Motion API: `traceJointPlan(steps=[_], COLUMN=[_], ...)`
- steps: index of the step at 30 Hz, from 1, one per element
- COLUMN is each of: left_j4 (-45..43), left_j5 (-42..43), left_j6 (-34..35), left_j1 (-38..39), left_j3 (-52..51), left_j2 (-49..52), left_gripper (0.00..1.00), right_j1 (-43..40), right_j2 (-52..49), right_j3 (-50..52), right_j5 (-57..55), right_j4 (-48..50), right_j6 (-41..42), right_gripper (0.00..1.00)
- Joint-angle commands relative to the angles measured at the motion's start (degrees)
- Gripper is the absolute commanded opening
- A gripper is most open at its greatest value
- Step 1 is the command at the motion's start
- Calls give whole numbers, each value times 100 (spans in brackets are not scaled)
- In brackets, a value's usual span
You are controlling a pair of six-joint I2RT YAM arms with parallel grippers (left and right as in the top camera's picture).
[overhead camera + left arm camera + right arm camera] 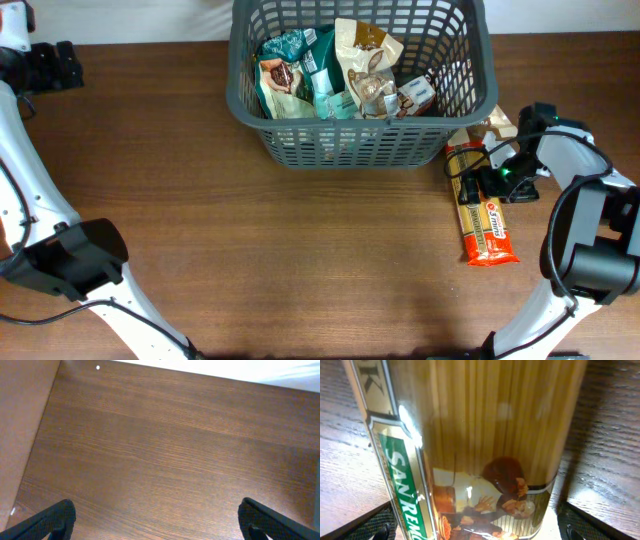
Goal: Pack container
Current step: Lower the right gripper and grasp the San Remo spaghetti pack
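Note:
The container [240, 95] is a large dark grey slotted basket at the table's far middle, holding several food packets [365, 65]. To its right a long spaghetti packet [488, 235] with red ends lies flat on the wood. My right gripper [492, 180] hangs over the packet's upper half. In the right wrist view the packet [485, 435] fills the frame and the gripper [480, 530] stands open, one finger on each side. My left gripper [62, 66] sits at the far left corner, open over bare wood [160, 522].
A beige packet [497, 124] lies against the basket's right front corner, just behind the spaghetti. Both arms' white links and dark bases [80, 255] stand along the near left and right table edges.

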State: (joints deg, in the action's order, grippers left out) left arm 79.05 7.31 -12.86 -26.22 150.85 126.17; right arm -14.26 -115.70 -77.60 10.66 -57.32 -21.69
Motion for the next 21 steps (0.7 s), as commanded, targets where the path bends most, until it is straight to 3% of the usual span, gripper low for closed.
traceJointPlan(steps=[1, 10, 11, 13, 17, 19, 21], left_j4=[2, 4, 4, 7, 17, 22, 22], left_j5=[42, 42, 42, 42, 42, 42, 42], left_j6=[-92, -92, -92, -92, -92, -92, -92], left_j1=[-20, -20, -20, -20, -20, -20, -20], left_j3=[-22, -22, -22, -22, -22, -22, -22], left_j2=[48, 48, 48, 48, 48, 48, 48], left_gripper=[99, 99, 99, 99, 99, 99, 99], right_j1=[74, 74, 74, 74, 74, 74, 72], right_j2=[-299, -299, -299, -299, -299, -299, -299], right_j3=[186, 186, 186, 186, 186, 186, 186], right_j5=[667, 0, 0, 0, 0, 0, -2], right_j4=[-96, -334, -328, -308, -310, -308, -306], right_j6=[-879, -1410, -1410, -1408, -1386, -1338, -1274], right_gripper=[98, 97, 93, 76, 71, 61, 44])
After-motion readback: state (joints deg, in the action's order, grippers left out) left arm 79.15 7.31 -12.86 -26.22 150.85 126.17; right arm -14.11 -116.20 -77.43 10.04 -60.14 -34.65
